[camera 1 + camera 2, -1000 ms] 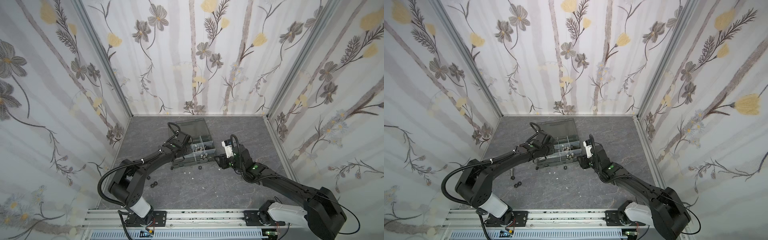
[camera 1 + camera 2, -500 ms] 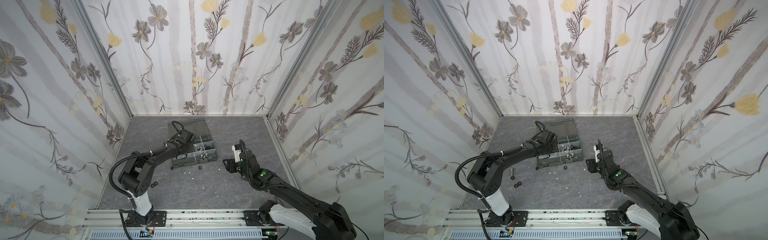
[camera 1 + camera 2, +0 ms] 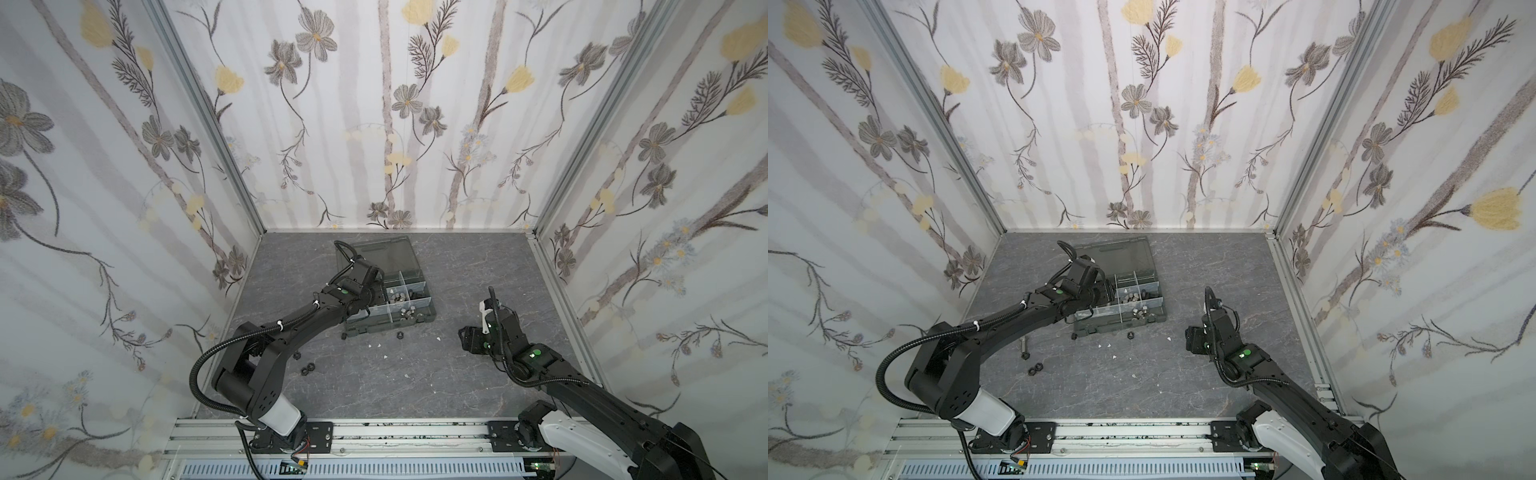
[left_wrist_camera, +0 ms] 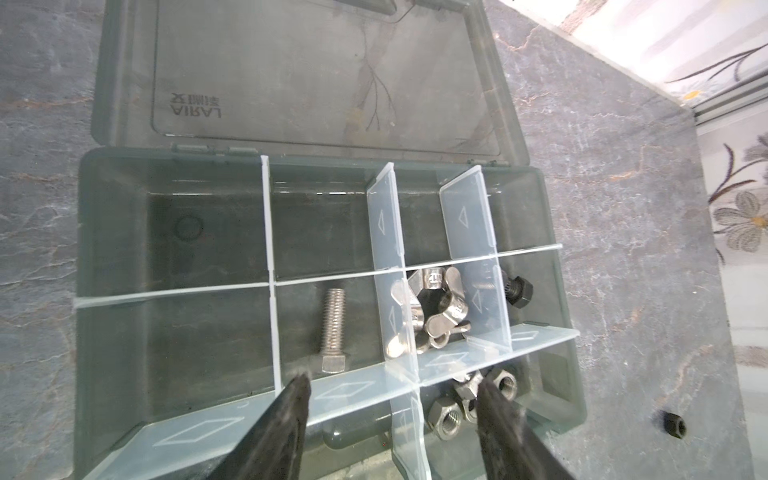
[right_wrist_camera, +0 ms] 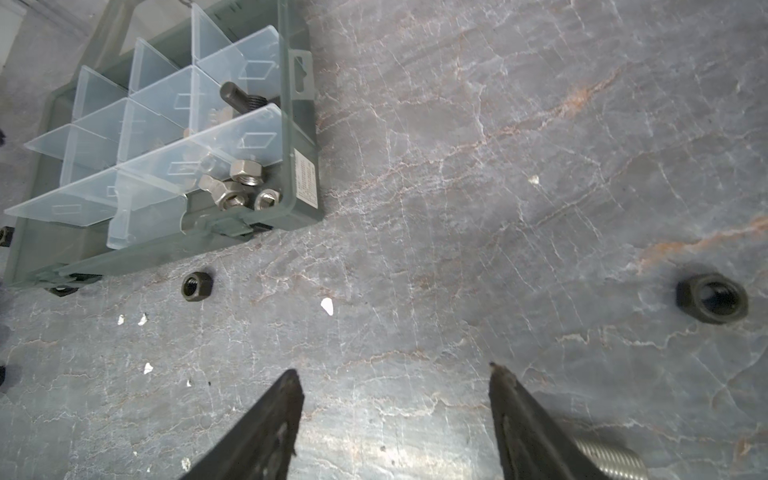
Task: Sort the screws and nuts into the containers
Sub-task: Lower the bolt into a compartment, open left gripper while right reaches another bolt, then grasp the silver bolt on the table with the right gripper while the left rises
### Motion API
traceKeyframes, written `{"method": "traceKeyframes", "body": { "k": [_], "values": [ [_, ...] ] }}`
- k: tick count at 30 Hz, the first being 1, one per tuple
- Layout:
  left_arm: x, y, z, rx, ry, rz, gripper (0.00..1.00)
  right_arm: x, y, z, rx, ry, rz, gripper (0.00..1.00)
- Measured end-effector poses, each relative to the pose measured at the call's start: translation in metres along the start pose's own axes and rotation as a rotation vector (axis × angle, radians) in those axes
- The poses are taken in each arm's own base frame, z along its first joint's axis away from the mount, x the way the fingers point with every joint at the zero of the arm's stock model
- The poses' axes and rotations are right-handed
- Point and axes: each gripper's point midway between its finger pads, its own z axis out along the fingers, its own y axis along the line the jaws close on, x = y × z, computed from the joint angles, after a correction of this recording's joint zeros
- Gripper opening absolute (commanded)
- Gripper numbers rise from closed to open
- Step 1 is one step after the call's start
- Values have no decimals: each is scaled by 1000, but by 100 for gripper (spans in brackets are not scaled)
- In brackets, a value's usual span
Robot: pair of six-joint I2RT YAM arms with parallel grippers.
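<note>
Both grippers gape empty; the hardware is partly sorted, partly loose on the table.
The left gripper [image 4: 392,382] hangs wide open, holding nothing, over the organizer box [image 4: 88,208], whose containers [image 4: 187,232] hold a silver screw [image 4: 334,328], wing nuts [image 4: 436,307], hex nuts [image 4: 446,417] and a black screw [image 4: 517,291]. The right gripper [image 5: 394,371], also spread and empty, hovers over the table [image 5: 457,166] at four o'clock of the box, a black nut [image 5: 712,297] nearby. In a top view, loose nuts [image 3: 307,369] lie at seven o'clock. These look hard, smooth and dense, likely to skid or roll: pinch a nut across opposite flats, a screw across its shank.
</note>
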Motion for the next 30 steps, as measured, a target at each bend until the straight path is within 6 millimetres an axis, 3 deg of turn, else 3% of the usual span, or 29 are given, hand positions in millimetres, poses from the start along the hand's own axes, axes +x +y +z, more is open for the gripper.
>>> {"method": "traceKeyframes", "body": {
  "k": [7, 19, 24, 30],
  "values": [
    [11, -3, -20, 64, -20, 9, 74, 25, -25, -1, 75, 37, 91, 84],
    [13, -3, -35, 109, -60, 27, 77, 50, -40, 6, 120, 91, 172, 82],
    [19, 1, -33, 101, -47, 35, 78, 57, -27, 14, 66, 147, 175, 80],
    [19, 2, -37, 106, -54, 34, 79, 38, -1, 16, -33, 121, 149, 80]
  ]
}}
